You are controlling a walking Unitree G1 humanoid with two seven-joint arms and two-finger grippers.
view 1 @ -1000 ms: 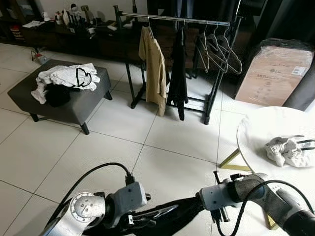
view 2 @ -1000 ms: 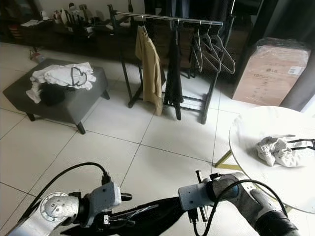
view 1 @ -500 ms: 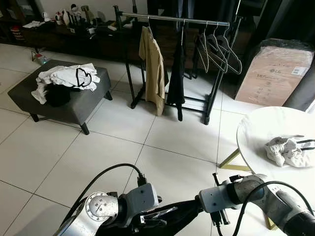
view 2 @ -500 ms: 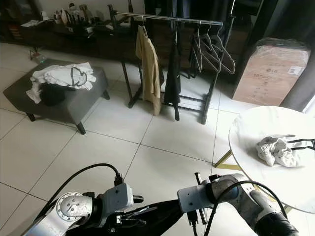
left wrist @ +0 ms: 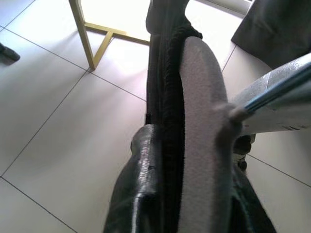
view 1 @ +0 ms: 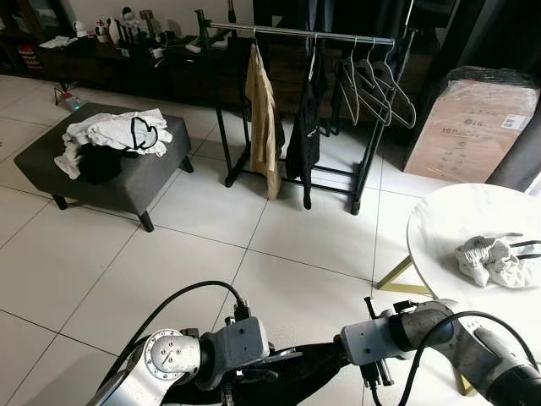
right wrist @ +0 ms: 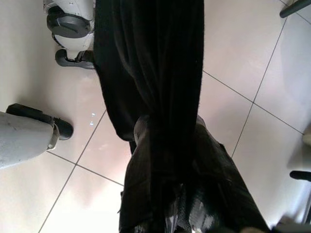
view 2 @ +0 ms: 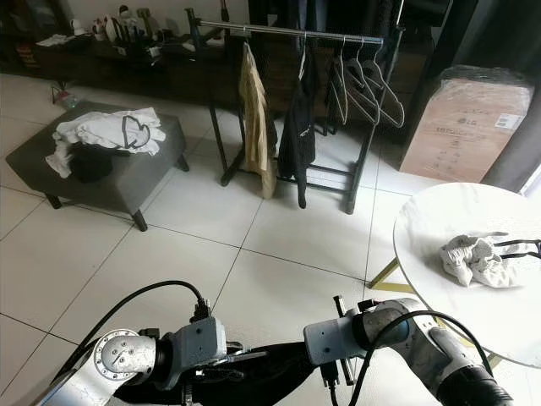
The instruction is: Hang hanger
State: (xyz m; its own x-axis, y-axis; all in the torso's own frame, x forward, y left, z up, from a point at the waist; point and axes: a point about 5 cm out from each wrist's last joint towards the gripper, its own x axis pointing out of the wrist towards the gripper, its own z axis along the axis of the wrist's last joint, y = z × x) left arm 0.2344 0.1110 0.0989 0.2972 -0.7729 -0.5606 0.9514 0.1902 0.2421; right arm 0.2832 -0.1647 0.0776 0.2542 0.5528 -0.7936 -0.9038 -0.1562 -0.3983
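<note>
Low in front of me, both grippers hold a black garment (view 1: 306, 377) stretched between them. It hangs on a grey velvet hanger (left wrist: 201, 121), whose thin metal hook (view 1: 283, 356) pokes out beside the left gripper (view 1: 264, 372). That gripper is shut on the hanger and the cloth over it. My right gripper (view 1: 336, 364) is shut on the garment's other end, and black cloth (right wrist: 155, 73) drapes over its fingers. Across the room stands the clothes rack (view 1: 313, 34), carrying a tan garment (view 1: 262, 118), a black garment (view 1: 304, 135) and a few bare hangers (view 1: 376, 85).
A grey ottoman (view 1: 127, 182) with a heap of clothes (view 1: 114, 131) stands at the left. A round white table (view 1: 456, 228) with a crumpled white cloth (view 1: 494, 258) is close on my right, on yellow legs (left wrist: 85, 34). A wrapped cardboard box (view 1: 469, 127) sits beside the rack.
My left arm has barely moved, and the held garment is still stretched between the grippers. On the rack, the tan and black garments have swung, the tan one turning more edge-on.
</note>
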